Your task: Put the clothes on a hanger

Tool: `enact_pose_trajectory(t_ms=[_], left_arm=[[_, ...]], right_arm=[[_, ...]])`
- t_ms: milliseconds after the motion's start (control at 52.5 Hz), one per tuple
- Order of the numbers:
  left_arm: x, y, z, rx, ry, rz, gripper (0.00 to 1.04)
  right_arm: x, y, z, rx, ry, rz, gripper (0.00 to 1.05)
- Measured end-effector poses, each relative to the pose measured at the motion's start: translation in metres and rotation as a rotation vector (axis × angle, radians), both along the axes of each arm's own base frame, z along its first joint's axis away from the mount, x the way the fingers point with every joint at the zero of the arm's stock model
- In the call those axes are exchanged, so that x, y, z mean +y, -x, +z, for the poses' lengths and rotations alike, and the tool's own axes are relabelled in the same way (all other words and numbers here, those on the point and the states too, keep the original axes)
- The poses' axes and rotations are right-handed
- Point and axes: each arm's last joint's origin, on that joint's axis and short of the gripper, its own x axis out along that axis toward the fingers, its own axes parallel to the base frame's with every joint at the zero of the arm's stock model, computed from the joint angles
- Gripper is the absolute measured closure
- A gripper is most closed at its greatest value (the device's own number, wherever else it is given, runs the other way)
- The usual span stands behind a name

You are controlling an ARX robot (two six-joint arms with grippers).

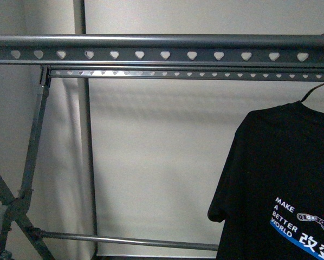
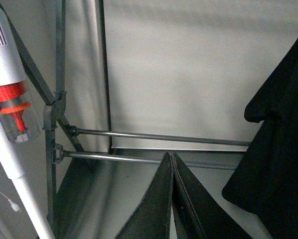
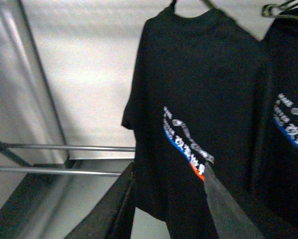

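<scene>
The black T-shirt (image 1: 281,173) with "MAKE A BETTER WORLD" print and a blue stripe hangs on a wire hanger (image 1: 315,88) hooked on the grey rack's top rail (image 1: 151,54) at its right end. Neither gripper shows in the front view. My right gripper (image 3: 168,169) is open; the shirt's (image 3: 189,74) lower part shows between its fingers, and I cannot tell if they touch it. My left gripper (image 2: 172,164) is shut and empty, low down and facing the rack's lower bars (image 2: 159,135). The shirt's sleeve (image 2: 278,149) hangs to one side of it.
A second black printed shirt (image 3: 288,149) hangs beside the first on its own wire hanger (image 3: 283,9). A white stick vacuum with a red part (image 2: 9,99) leans by the rack's crossed legs (image 1: 21,200). A pale wall stands behind the rack.
</scene>
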Motion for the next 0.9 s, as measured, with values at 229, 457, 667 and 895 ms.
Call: enact_pose_trajectory(t_ms=[229, 457, 667, 895], left_arm=[[0.000, 0.007, 0.000, -0.003, 0.000, 0.002, 1.01], [0.000, 0.013, 0.000, -0.003, 0.000, 0.002, 1.01], [0.000, 0.025, -0.003, 0.003, 0.000, 0.002, 1.01], [0.000, 0.025, -0.003, 0.003, 0.000, 0.002, 1.01]], right_arm=[[0.001, 0.001, -0.008, -0.024, 0.004, -0.002, 1.02], [0.001, 0.001, -0.016, -0.013, 0.004, -0.003, 1.02], [0.001, 0.001, -0.016, -0.013, 0.004, -0.003, 1.02], [0.001, 0.001, -0.016, -0.013, 0.006, -0.004, 0.72]])
